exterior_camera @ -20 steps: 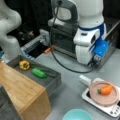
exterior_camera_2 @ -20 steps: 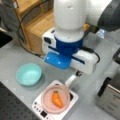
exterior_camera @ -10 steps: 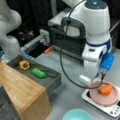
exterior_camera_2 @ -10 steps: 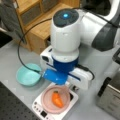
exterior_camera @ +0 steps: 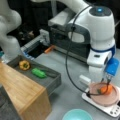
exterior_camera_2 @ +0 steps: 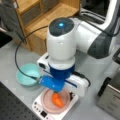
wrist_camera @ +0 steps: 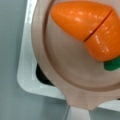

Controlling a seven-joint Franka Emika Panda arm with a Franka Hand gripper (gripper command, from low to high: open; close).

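The end effector (exterior_camera: 106,86) hangs low over the pink plate (exterior_camera: 98,98) at a front view's lower right, right above the orange carrot (exterior_camera: 107,90). Its fingers are hidden by the arm's white body and the blue wrist camera, so I cannot tell whether it is wide, narrow or gripping. In a front view from the opposite side, the end effector (exterior_camera_2: 60,90) is again covered by the arm and sits just over the carrot (exterior_camera_2: 57,99).

The carrot lies inside the plate (exterior_camera_2: 47,102), which rests on a white scale-like base (exterior_camera_2: 40,109) on the grey desk (exterior_camera_2: 15,100). In the wrist view the carrot (wrist_camera: 87,27) fills the upper part: 2 orange pieces meeting at a thin dark seam, with a green stub (wrist_camera: 113,63) at its thick end. The plate (wrist_camera: 62,75) has a raised rim, and the white base (wrist_camera: 27,75) shows beneath it.

A teal bowl (exterior_camera_2: 27,74) stands on the desk near the base, apart from it. In a front view, a grey tray (exterior_camera: 53,79) holds a yellow pepper (exterior_camera: 24,65) and a green vegetable (exterior_camera: 38,73), well apart from the plate, beside a wooden box (exterior_camera: 22,93).
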